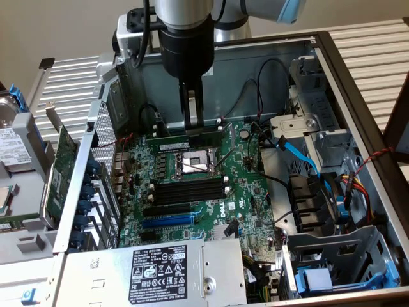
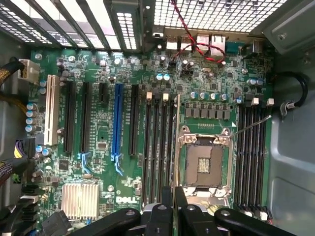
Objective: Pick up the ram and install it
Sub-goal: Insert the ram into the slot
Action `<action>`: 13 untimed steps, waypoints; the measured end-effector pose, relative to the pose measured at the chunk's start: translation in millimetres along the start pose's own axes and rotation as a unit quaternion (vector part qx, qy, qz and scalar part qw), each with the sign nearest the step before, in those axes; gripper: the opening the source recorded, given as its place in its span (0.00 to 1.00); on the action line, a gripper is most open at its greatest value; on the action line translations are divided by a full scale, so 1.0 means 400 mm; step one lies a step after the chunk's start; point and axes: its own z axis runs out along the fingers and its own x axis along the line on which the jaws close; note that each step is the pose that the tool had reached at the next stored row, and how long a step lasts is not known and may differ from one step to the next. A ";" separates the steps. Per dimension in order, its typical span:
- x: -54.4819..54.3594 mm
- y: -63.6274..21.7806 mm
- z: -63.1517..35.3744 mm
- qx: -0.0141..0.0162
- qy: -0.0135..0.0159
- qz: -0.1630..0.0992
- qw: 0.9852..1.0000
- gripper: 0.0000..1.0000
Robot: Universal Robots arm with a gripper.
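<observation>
The ram is a narrow green stick held level in the air above the gap between the open CPU socket and the front bank of slots. In the exterior view it only appears to be at the far bank of black memory slots with white end clips. My gripper comes straight down from above and is shut on the stick's middle. In the wrist view the ram shows edge-on as a thin line running away from my gripper, between the CPU socket and a bank of black slots. The stick does not touch a slot.
A second bank of black slots lies in front of the socket. A green expansion card leans outside the case at the exterior view's left. The power supply sits in front. A blue cable and drive cages stand at the exterior view's right.
</observation>
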 end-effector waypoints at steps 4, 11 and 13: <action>0.009 0.000 0.003 0.000 0.000 0.000 1.000 0.14; 0.014 0.000 0.023 0.000 0.002 0.002 1.000 0.14; 0.015 0.000 0.029 0.000 0.004 0.002 1.000 0.14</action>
